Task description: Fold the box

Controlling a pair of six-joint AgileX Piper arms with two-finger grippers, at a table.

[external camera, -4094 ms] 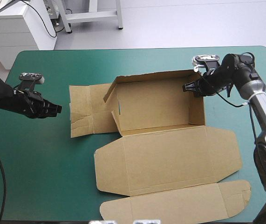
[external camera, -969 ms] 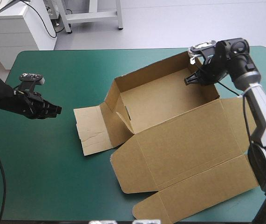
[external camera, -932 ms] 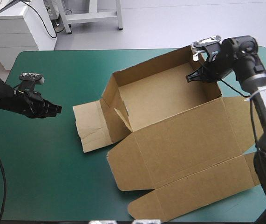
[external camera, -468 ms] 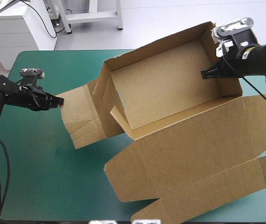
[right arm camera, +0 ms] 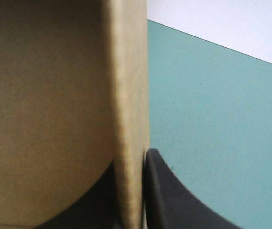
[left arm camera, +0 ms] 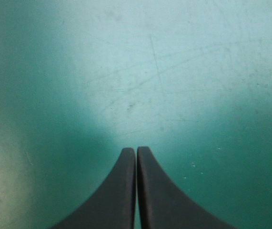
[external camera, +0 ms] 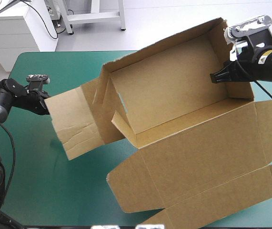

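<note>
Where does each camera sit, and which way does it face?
High view: above and behind, looking down on table and raised box; both arms show.
Left wrist view: above left hand, facing the table; shut fingers show.
Right wrist view: above right hand, facing the box wall it pinches.
Shared: high and right wrist show the box.

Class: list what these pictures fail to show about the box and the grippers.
- High view: the box's lid runs off the right and bottom edges.
- High view: the side flap hides the left gripper's tips.
- Right wrist view: the box wall mostly hides one right gripper finger.
</note>
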